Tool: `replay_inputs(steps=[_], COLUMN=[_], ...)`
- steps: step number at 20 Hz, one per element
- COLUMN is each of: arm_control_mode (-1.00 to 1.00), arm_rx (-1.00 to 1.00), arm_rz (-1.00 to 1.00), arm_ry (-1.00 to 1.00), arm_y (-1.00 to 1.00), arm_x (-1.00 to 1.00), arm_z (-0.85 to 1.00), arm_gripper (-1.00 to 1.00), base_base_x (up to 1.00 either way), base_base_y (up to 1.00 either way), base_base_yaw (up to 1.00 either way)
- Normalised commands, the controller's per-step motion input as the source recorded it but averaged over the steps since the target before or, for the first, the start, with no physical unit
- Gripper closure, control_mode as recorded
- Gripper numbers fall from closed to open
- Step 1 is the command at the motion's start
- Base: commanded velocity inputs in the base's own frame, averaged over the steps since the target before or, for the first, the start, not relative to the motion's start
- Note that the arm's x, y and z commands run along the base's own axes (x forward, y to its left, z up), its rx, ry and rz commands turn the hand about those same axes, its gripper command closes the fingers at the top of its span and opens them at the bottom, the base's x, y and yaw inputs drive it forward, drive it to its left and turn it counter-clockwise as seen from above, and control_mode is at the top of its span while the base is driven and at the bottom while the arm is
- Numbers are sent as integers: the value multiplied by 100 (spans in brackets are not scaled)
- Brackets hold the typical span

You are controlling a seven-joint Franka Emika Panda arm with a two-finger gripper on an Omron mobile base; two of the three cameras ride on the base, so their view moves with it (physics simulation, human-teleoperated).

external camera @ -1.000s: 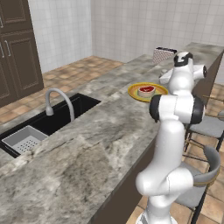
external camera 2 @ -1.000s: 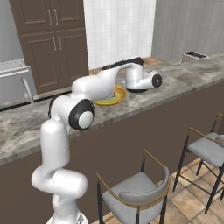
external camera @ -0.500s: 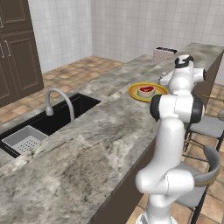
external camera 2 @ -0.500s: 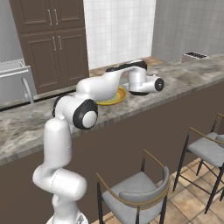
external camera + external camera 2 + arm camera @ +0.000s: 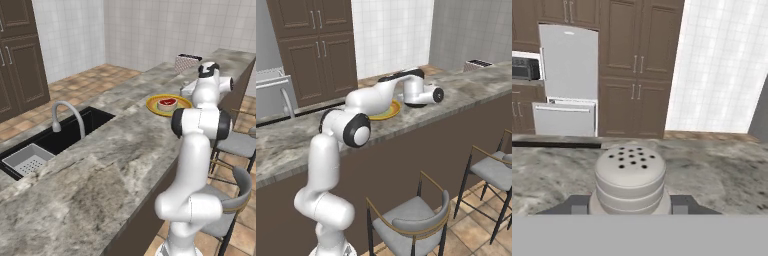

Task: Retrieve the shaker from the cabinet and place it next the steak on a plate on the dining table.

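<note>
The left base cam sat behind the arm, looking forward and down along the stone surface (image 5: 115, 165), sink (image 5: 55, 145) off to its left. The right base cam looked from the other side, across the same surface (image 5: 466, 87) toward the brown cabinets (image 5: 318, 45), stools (image 5: 411, 220) in front. Both caught the plate (image 5: 155, 106) (image 5: 388, 112) and the arm's elbow. The hand cam sat very close, low over the surface, facing the cabinets and fridge (image 5: 568, 80), with the shaker (image 5: 630, 179) right between the fingers (image 5: 679, 204).
</note>
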Motion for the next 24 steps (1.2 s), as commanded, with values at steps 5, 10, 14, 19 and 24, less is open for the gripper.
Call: replay_inputs(steps=[5, 10, 14, 19, 24], arm_control_mode=[-100, -100, -100, -100, -100], arm_rx=[0, 0, 0, 0, 0], arm_rz=[0, 0, 0, 1, 0], arm_ry=[0, 0, 0, 0, 0], arm_y=[8, 3, 0, 0, 0], arm_x=[23, 6, 0, -18, -22], arm_z=[-13, -18, -10, 0, 0], arm_gripper=[100, -100, -100, -100, -100], base_base_x=[0, 0, 0, 0, 0], base_base_y=[0, 0, 0, 0, 0], base_base_yaw=[0, 0, 0, 0, 0])
